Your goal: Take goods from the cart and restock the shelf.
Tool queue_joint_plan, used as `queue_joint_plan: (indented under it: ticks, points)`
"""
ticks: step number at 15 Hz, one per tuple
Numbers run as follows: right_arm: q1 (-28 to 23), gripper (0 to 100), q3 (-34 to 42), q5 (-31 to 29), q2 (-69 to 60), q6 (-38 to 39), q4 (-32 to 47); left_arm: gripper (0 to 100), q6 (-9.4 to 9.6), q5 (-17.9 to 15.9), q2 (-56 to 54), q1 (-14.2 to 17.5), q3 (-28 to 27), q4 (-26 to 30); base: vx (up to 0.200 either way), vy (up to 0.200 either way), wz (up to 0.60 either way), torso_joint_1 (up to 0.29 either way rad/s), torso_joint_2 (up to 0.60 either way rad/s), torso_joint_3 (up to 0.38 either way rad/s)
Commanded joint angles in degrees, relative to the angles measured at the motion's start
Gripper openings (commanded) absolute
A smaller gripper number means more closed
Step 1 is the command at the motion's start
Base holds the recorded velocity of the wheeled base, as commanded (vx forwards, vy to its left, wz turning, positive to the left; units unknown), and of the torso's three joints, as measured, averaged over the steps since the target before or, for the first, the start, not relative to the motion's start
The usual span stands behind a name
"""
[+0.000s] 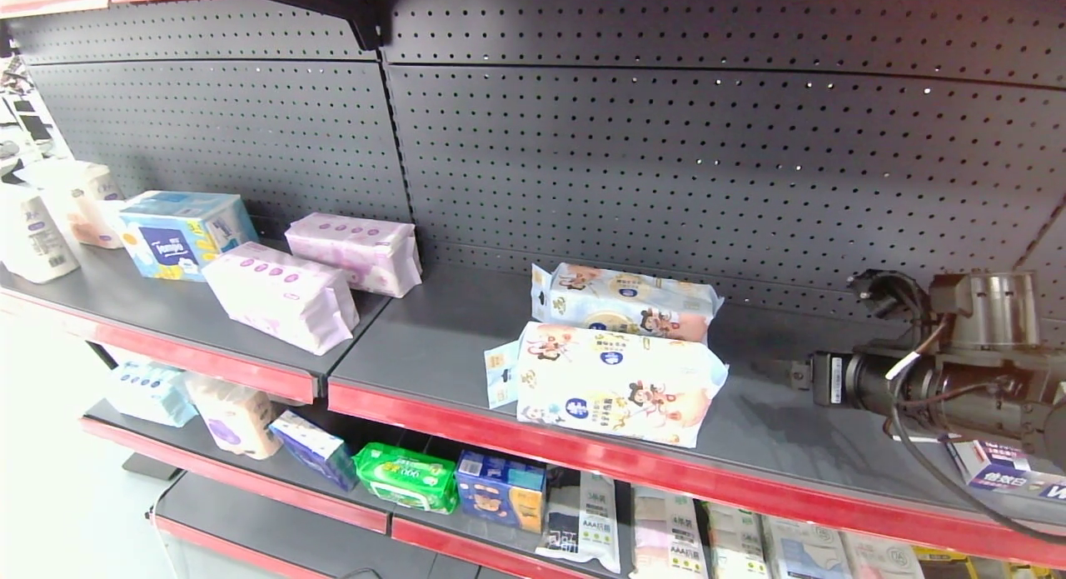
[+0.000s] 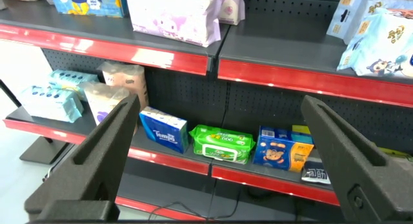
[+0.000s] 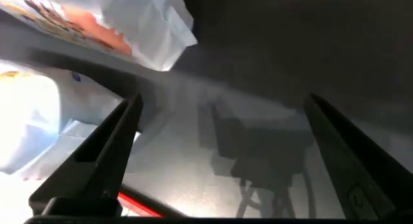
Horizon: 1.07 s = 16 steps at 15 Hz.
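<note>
Saw front pack (image 1: 620, 387), soft, white, printed with cartoon figures, lying flat on the shelf (image 1: 416, 354) near its red edge; rear pack (image 1: 625, 300), same print, just behind it. Found right gripper (image 3: 222, 101) spread wide and empty beside them; left gripper (image 2: 218, 104) likewise spread, facing lower shelves (image 2: 161, 154).

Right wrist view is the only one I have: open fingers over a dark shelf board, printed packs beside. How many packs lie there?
Observer: Two, by the head view: the front pack near the red edge, the back pack behind it.
Operator: What lies further to the left?
Observer: Two pink packs and a blue pack, on the neighbouring board.
Operator: And the left gripper?
Observer: The left gripper is open, facing the green wipes pack on the lower shelf.
</note>
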Motion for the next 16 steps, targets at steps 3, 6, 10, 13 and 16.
queue_joint_plan:
  ticks: [3, 6, 10, 13, 16]
  points:
    - [4.3, 100, 0.1, -1.4, 1.3, 0.6, 3.6, 100, -0.03, 0.0, 0.0, 0.0, 0.0, 0.0, 0.000, 0.000, 0.00, 0.000, 0.00, 0.000]
    - [6.0, 100, -0.2, -1.5, 1.4, 1.5, 3.6, 100, -0.03, 0.0, 0.0, 0.0, 0.0, 0.0, 0.000, 0.000, 0.00, 0.000, 0.00, 0.000]
    - [7.5, 100, -0.7, -1.5, 1.8, 3.4, 3.6, 100, -0.03, 0.0, 0.0, 0.0, 0.0, 0.0, 0.000, 0.000, 0.00, 0.000, 0.00, 0.000]
    - [8.8, 100, -0.7, -1.5, 1.8, 5.0, 3.6, 100, -0.03, 0.0, 0.0, 0.0, 0.0, 0.0, 0.000, 0.000, 0.00, 0.000, 0.00, 0.000]
    - [10.1, 100, -0.8, -1.5, 1.8, 4.9, 3.6, 100, -0.03, 0.0, 0.0, 0.0, 0.0, 0.0, 0.000, 0.000, 0.00, 0.000, 0.00, 0.000]
